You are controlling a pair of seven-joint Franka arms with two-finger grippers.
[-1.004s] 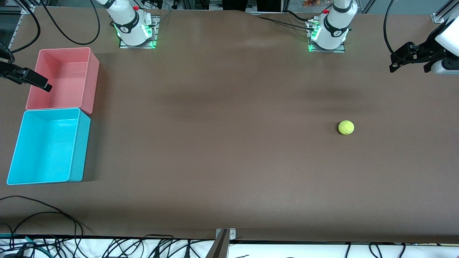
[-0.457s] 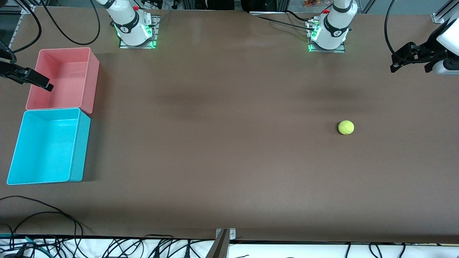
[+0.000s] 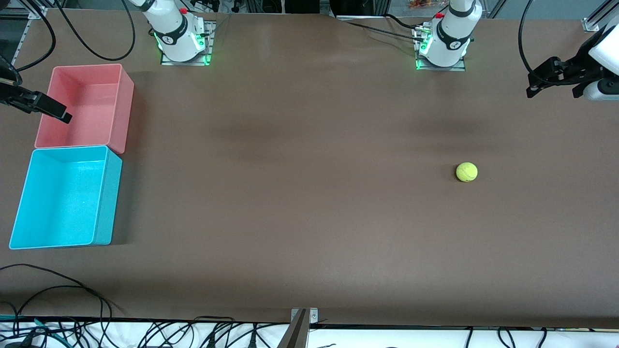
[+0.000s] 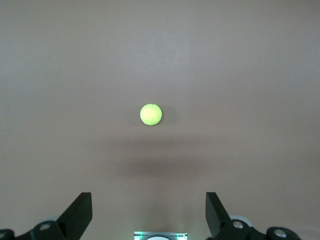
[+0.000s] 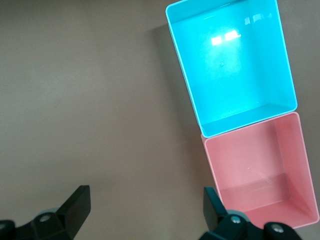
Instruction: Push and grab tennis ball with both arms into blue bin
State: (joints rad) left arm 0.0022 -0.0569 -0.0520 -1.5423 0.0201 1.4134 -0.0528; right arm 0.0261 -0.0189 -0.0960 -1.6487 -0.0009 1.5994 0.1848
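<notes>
The left gripper [image 3: 532,87] hangs in the air over the table's edge at the left arm's end, toward the corner on the bases' side. In the left wrist view its two fingers [image 4: 80,212] stand wide apart with only bare table between them; the left gripper [image 4: 148,215] holds nothing. The right gripper [image 3: 60,116] is up over the rim of the pink bin [image 3: 116,104], at the table's edge at the right arm's end. Its fingers [image 5: 75,205] are likewise spread wide and empty in the right wrist view.

The ball [image 3: 466,172] rests on the open table [image 3: 300,203], toward the left arm's end, nearer the front camera than the left arm's base, and well apart from both grippers. In the left wrist view the ball [image 4: 151,114] lies alone on the brown surface.

The blue bin [image 3: 109,198] sits at the edge at the right arm's end, touching the pink bin and nearer the camera than it. In the right wrist view the blue bin [image 5: 197,107] and pink bin [image 5: 212,170] stand side by side, nothing in either.
</notes>
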